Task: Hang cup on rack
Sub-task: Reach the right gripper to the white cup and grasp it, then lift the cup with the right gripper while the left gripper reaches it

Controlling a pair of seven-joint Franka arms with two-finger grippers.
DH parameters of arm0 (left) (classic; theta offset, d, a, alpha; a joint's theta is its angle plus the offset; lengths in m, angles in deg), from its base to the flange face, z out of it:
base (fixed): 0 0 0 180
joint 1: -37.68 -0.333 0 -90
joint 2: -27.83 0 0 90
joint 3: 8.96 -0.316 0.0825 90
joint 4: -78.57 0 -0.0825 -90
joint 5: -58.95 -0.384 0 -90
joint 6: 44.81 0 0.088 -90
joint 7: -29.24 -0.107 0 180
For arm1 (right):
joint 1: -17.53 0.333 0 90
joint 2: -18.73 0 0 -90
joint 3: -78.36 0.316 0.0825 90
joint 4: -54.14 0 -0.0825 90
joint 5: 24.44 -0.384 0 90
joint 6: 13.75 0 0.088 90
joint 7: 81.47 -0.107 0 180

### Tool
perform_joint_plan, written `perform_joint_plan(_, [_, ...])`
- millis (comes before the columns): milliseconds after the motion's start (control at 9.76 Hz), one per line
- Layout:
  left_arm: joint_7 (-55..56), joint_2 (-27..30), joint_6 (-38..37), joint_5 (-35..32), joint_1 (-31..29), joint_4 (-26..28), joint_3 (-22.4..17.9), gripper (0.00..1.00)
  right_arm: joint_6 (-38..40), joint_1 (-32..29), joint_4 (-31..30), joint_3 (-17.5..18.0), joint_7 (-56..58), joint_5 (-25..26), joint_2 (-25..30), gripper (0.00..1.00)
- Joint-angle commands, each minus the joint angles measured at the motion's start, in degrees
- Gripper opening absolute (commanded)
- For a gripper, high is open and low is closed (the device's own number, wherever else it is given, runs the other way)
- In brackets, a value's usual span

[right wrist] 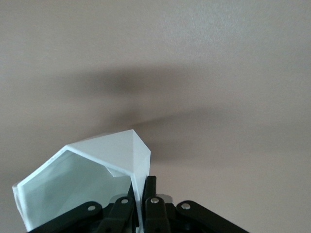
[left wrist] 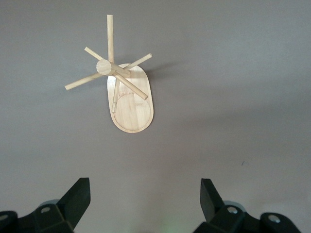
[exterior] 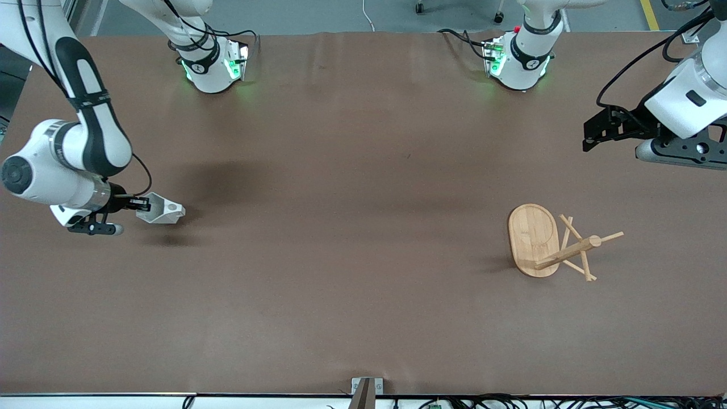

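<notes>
Front view: right gripper [exterior: 138,203] is up over the brown table [exterior: 341,227] at the right arm's end, fingers clamped on the rim wall of the cup [exterior: 162,211]. Cup is white & faceted, tipped on its side, mouth twd the gripper, w/ a shadow on the table under it. The rack [exterior: 542,241] stands on the table twd the left arm's end, well apart from the cup; oval bamboo base flat, central post & thin pegs splaying out. Left gripper [exterior: 593,136] hangs in the air at the left arm's end, over bare table near its edge, w/ nothing in it; left arm waits there.

Left wrist view: left gripper [left wrist: 145,196] fingers wide apart, one black fingertip [left wrist: 77,194] at each side, nothing btwn them but table. Rack [left wrist: 124,87] seen from above: post top, pegs radiating, oval base under them.

Right wrist view: right gripper [right wrist: 141,194] fingers pinched shut on the cup [right wrist: 92,179] wall, one finger inside the rim & one outside. Cup's open mouth & angular facets fill the space next to the fingers; handle can't be made out. Table surface plain, dark shadow across it.
</notes>
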Motion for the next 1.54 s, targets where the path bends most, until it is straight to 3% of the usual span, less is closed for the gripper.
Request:
perform_joint_plan(0, [0.0,-1.4,-1.1,0.0,-0.5,-0.3,0.1,1.00,12.2,0.0,8.0,0.7,2.4,-8.6,0.0,0.01])
perform_joint_plan(102, [-0.5,-1.3,-1.4,-0.1,-0.6,-0.3,0.1,1.00,14.0,0.7,8.7,0.7,3.1,-12.1,0.0,0.01])
perform_joint_plan(410, [0.5,-1.4,-3.4,0.3,0.6,-0.3,0.7,1.00,14.0,4.5,5.7,2.1,5.7,-32.5,0.0,0.00])
perform_joint_plan(1024, [-1.0,-3.5,5.5,9.1,17.9,-0.3,3.2,1.00,14.2,20.2,-4.7,2.2,24.5,-77.8,0.4,0.00])
perform_joint_plan(1434, [-1.8,-3.8,8.8,8.5,28.6,-0.2,3.2,1.00,19.2,27.9,-7.8,2.3,36.2,-98.9,0.2,0.00])
